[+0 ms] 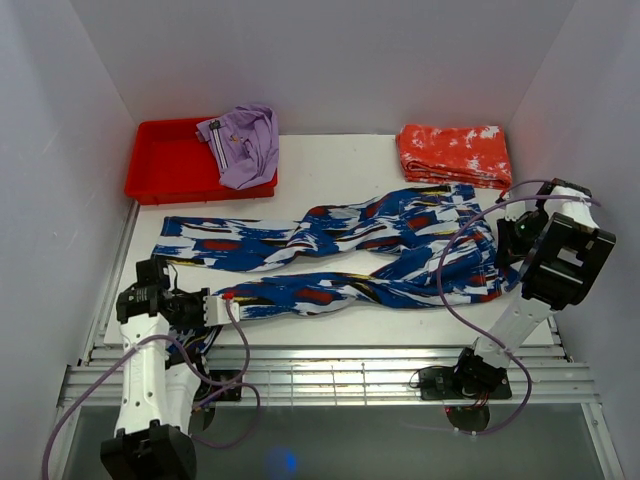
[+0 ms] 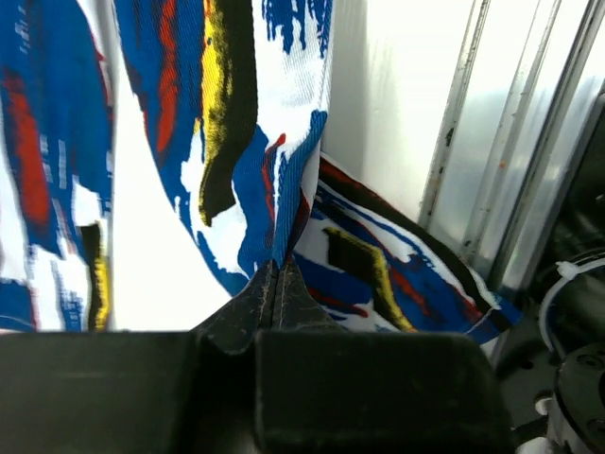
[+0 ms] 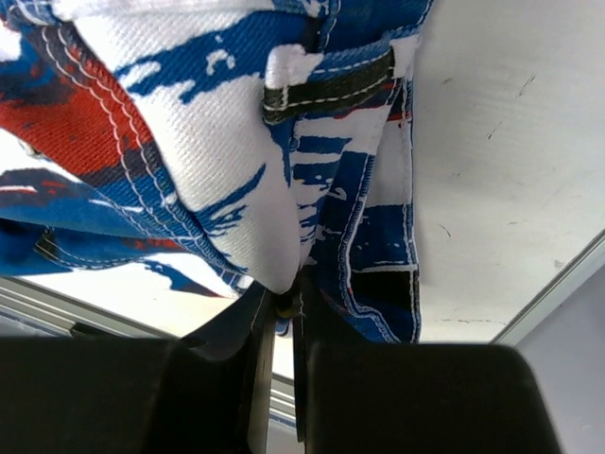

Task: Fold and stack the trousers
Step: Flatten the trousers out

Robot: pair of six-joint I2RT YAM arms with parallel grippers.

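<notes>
Two grippers, both clamped on cloth, so check your grasp points. Far left, your left gripper (image 1: 224,303) sits at the near-left part of the table (image 1: 330,160), and in the left wrist view the left gripper (image 2: 276,282) has its jaws pressed together on a thin fold at the hem end of the near leg, with the print bunching up out of the tips. Back left is the red tray (image 1: 160,165), and a lilac garment (image 1: 245,142) is heaped over its right rim. The trousers (image 1: 340,238) lie flat across the middle of the table. The legs run out to the left, slightly spread, and join at the waist on the right. The far leg ends just in front of the tray. Back right, a folded orange-red garment (image 1: 455,153) lies just behind the waist; can't tell if they touch. Far right, your right gripper (image 1: 508,265) is at the waist end. In the right wrist view the right gripper (image 3: 286,305) is nearly closed, pinching the trousers (image 3: 217,142) at the waistband edge, with a dark belt loop (image 3: 326,83) just above the pinch.
</notes>
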